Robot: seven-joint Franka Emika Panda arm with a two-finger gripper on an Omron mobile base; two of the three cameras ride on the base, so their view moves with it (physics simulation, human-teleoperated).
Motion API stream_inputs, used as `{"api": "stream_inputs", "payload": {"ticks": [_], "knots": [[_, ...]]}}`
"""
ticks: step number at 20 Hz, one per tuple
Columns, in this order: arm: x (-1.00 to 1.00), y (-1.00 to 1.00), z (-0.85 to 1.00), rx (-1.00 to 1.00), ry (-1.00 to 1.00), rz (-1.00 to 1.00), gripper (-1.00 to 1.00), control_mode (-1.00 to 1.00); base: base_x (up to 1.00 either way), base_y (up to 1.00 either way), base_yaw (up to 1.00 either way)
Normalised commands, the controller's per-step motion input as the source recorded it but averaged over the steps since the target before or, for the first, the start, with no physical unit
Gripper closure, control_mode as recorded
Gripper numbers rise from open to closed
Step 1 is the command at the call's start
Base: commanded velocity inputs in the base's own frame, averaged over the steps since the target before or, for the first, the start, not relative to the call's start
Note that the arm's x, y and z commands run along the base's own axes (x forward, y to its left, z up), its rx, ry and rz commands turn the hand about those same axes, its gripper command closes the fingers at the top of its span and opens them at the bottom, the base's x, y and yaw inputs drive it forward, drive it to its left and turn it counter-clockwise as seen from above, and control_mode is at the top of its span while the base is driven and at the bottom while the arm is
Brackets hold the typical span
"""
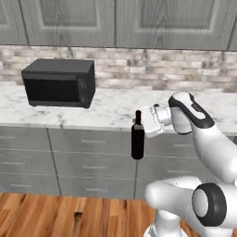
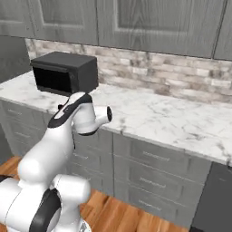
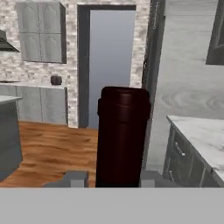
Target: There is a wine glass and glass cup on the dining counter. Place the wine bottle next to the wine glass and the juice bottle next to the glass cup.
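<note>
Microwave (image 1: 59, 83) at the left end of the marble worktop surface (image 1: 111, 109), well apart from the rest. To its right, wine bottle (image 1: 137, 136) hanging in mid-air in front of the grey drawer fronts (image 1: 92, 159), just off the surface's front edge, resting on nothing. Long axis upright, neck and cap up, base down, no tilt to speak of. Tool (image 1: 141, 121) clamped on the bottle near its upper part, coming in from the right; in the hand view, dark cylinder of the wine bottle (image 3: 122, 135) standing between the two finger tips.

Probably rigid glass: stiff, smooth, slippery, breakable if dropped or knocked against an edge. Likely fairly heavy for its slim shape, with most of the weight below the grip, so prone to swing like a pendulum on fast turns. Best held square across the body or shoulder rather than the thin neck; kept vertical during carrying, set down base first on the dining counter.
</note>
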Motion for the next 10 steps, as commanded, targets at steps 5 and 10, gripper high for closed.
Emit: {"api": "stream_inputs", "payload": {"ticks": [5, 10], "knots": [[0.0, 0.0, 0.0, 0.0, 0.0, 0.0, 1.0, 1.0, -0.04, 0.0, 1.0], [0.0, 0.0, 0.0, 0.0, 0.0, 0.0, 1.0, 1.0, -0.03, 0.0, 1.0]]}}
